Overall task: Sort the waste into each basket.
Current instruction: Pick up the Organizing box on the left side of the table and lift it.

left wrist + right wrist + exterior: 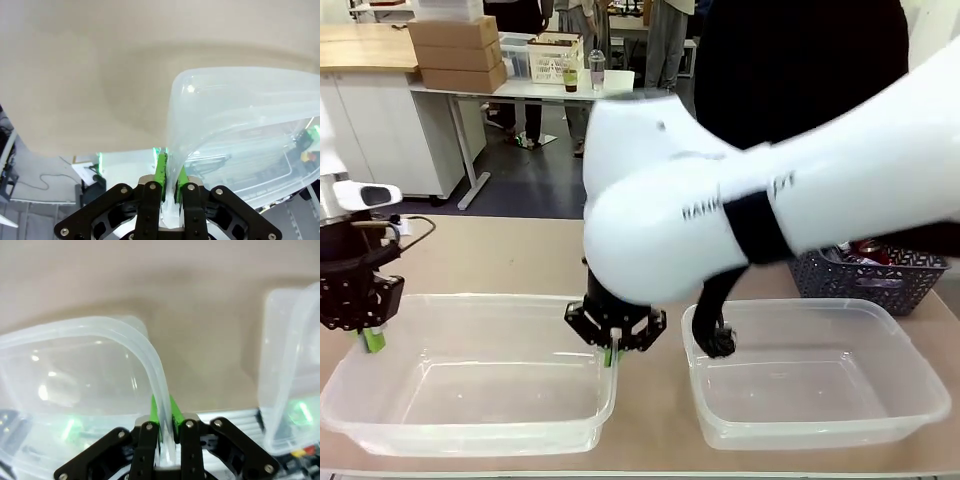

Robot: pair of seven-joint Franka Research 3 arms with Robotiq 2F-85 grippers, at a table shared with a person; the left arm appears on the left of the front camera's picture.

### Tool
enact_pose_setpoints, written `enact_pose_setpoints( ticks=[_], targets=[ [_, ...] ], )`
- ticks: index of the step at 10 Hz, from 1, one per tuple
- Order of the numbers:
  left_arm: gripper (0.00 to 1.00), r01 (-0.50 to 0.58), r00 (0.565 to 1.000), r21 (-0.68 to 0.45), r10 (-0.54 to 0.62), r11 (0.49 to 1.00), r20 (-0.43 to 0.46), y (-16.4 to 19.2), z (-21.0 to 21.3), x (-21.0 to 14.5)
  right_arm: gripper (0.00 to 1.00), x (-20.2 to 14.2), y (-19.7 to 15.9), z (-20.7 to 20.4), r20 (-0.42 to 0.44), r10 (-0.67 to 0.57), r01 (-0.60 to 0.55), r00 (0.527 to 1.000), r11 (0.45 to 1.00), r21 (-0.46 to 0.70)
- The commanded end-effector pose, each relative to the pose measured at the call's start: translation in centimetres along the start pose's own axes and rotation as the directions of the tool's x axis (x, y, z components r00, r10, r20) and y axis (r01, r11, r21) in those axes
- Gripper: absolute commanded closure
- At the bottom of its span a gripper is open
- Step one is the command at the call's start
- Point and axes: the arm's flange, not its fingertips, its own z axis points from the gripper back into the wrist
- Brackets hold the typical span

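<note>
Two clear baskets stand side by side at the table's front. My left gripper (pixel 367 338) is shut on the left rim of the left basket (pixel 470 400). My right gripper (pixel 612 350) is shut on that basket's right rim. In the left wrist view, the left gripper (pixel 170 177) pinches the rim of the basket (pixel 240 120) between green pads. The right wrist view shows the right gripper (pixel 164 422) clamped on the curved rim of the basket (pixel 100 335). The right basket (pixel 820 420) holds nothing. Red cans (pixel 865 250) peek from a lattice basket; no bottles show.
A dark lattice basket (pixel 880 280) stands behind the right clear basket. A person in black stands at the far side; a black cable hangs from my right arm at the right basket's left rim. My right arm's white body (pixel 720 200) blocks much of the middle. The second clear basket (pixel 287 365) shows at the right.
</note>
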Motion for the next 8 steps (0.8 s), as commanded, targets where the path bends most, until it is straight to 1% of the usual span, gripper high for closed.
enact_pose_setpoints(
  ticks=[1, 2, 3, 4, 5, 6, 8],
  targets=[
    [1.00, -0.054, 0.999, -0.037, 0.054, 0.998, 0.005, 0.3, 3.5, -3.4, 1.00, 0.5, 0.4, 5.7, -0.037, 0.019, -0.023, 0.999, 0.994, -0.111],
    [1.00, -0.049, 0.999, -0.056, 0.049, 0.997, 0.006, -0.2, 7.2, -3.5, 1.00, 0.2, 0.8, 8.8, -0.052, 0.034, -0.041, 0.998, 0.990, -0.133],
    [1.00, -0.039, 0.999, -0.097, 0.039, 0.995, 0.004, -0.7, 10.3, -3.8, 1.00, -0.3, 0.7, 11.0, -0.082, 0.044, -0.057, 0.996, 0.986, -0.154],
    [1.00, -0.039, 0.998, -0.136, 0.046, 0.990, 0.046, -1.3, 12.9, -4.4, 1.00, -0.6, 0.3, 13.0, -0.108, 0.060, -0.077, 0.992, 0.985, -0.157],
    [1.00, -0.034, 0.995, -0.191, 0.052, 0.981, 0.089, -1.7, 14.6, -4.9, 1.00, -0.8, -0.3, 13.8, -0.119, 0.059, -0.077, 0.991, 0.986, -0.151],
    [1.00, -0.004, 1.000, -0.098, 0.006, 0.995, 0.024, -1.8, 10.0, -5.0, 1.00, -1.4, 1.2, 12.2, -0.069, 0.035, -0.041, 0.997, 0.995, -0.093],
    [1.00, -0.004, 1.000, -0.098, 0.006, 0.995, 0.024, -1.8, 10.0, -5.0, 1.00, -1.4, 1.2, 12.2, -0.069, 0.035, -0.041, 0.997, 0.995, -0.093]
  ],
)
